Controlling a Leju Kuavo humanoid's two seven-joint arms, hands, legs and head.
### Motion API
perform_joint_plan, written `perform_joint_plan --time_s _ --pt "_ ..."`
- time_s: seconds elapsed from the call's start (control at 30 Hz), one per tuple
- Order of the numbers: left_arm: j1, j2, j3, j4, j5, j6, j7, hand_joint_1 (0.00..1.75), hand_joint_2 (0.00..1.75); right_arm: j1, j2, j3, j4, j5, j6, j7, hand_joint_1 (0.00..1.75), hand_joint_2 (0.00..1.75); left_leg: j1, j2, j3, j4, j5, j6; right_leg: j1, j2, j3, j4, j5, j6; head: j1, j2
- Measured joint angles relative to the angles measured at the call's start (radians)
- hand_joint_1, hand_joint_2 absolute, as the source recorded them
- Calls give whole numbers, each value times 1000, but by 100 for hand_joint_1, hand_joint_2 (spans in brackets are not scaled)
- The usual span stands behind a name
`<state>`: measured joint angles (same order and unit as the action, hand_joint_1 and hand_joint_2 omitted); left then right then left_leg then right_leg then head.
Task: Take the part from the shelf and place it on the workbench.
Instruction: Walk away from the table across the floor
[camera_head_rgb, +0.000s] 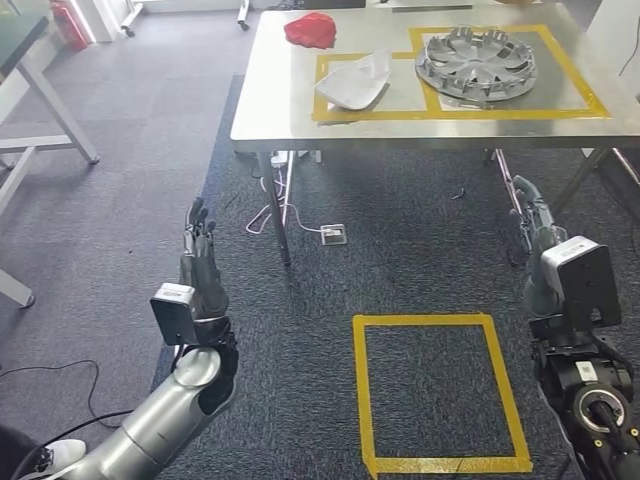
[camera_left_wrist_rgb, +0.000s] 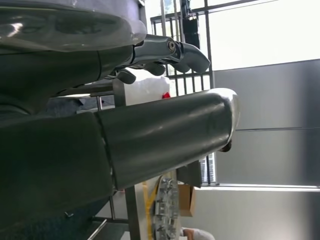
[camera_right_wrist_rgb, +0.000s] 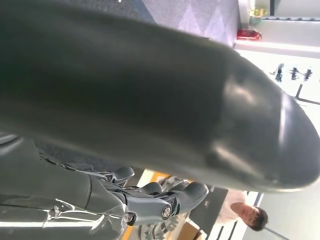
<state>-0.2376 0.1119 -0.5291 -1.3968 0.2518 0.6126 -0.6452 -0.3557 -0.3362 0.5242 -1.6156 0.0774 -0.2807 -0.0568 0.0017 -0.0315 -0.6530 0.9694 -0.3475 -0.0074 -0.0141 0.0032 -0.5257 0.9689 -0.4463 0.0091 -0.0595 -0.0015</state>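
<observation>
Grey carpet ran under a steel tabletop (camera_head_rgb: 256, 110), where the part, a silver wheel cover (camera_head_rgb: 477, 62), lay flat inside a yellow-taped frame beside a white tray (camera_head_rgb: 355, 82) and red cloth (camera_head_rgb: 310, 29). Left hand (camera_head_rgb: 200, 262) and right hand (camera_head_rgb: 536, 218) hung low, well short of it, fingers apart and holding nothing. Placement looked done, judging by that.
</observation>
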Motion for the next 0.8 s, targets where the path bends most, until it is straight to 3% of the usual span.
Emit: perform_joint_plan --time_s 0.03,0.1,0.17,0.2,0.23,0.3,0.37,0.47,0.5,0.57,0.63,0.7,0.73,0.8 --pt "0 1 0 0 0 0 0 0 0 0 0 0 0 -1 -1 0 0 0 1 6 -18 41 -32 -5 -3 -5 -7 -2 7 -6 -3 0" --pt "0 1 0 -1 0 0 0 0 0 0 -1 0 0 -4 -5 -1 0 0 5 20 -73 187 -125 -15 -3 -12 -26 -2 21 -13 -12 0" --pt "1 1 0 -1 0 0 0 0 0 2 -1 0 0 -8 -9 -2 0 0 6 24 -108 304 -181 -19 -2 -18 -45 -2 34 -13 -15 0" --pt "1 1 0 -1 0 0 0 0 0 3 -1 0 0 -9 -11 -2 0 0 6 24 -96 306 -181 -18 -1 -20 -53 -1 40 -12 -16 0" --pt "1 1 0 -1 0 0 0 0 0 3 -1 -1 0 -10 -14 -3 0 0 6 24 -61 264 -166 -14 -1 -21 -60 -1 46 -11 -18 0" --pt "-2 1 0 -1 0 0 0 0 0 4 -1 -4 -1 -11 -20 -3 0 0 1 26 46 105 -122 0 1 -23 -69 -1 56 -6 -25 0" --pt "-5 2 0 -1 0 0 0 0 0 5 -5 -11 -3 -11 -25 -2 0 0 -7 29 108 -1 -99 15 3 -24 -73 -1 64 3 -31 0" --pt "-5 2 1 -1 2 0 0 0 0 8 -14 -18 -8 -12 -29 4 0 0 -9 29 111 -21 -84 31 2 -24 -78 -4 74 20 -33 0" --pt "-5 2 1 -1 3 0 -1 0 0 8 -18 -19 -11 -13 -30 8 0 0 -7 30 110 -27 -77 37 1 -21 -82 4 65 26 -32 0" --pt "-6 1 1 -1 5 0 -1 0 0 9 -26 -23 -15 -14 -32 13 0 0 -2 30 105 -38 -62 47 0 -14 -108 73 9 33 -25 0" --pt "-4 0 1 -1 6 0 -1 0 0 12 -34 -26 -15 -15 -34 17 0 0 -2 29 93 -37 -53 52 0 -9 -155 213 -73 40 -12 0" --pt "-1 0 1 -1 8 0 -1 0 0 17 -38 -27 -15 -15 -35 19 0 0 -2 28 80 -34 -45 50 -1 -8 -171 292 -105 45 -3 0" --pt "0 -1 1 -1 9 0 -1 0 0 18 -40 -27 -16 -15 -35 20 0 0 -2 26 74 -31 -41 48 -2 -8 -147 266 -90 46 0 0" --pt "1 -1 1 -1 10 0 -2 0 0 18 -44 -28 -18 -15 -37 21 0 0 -1 24 63 -20 -38 43 -5 -5 -59 127 -41 45 6 0"
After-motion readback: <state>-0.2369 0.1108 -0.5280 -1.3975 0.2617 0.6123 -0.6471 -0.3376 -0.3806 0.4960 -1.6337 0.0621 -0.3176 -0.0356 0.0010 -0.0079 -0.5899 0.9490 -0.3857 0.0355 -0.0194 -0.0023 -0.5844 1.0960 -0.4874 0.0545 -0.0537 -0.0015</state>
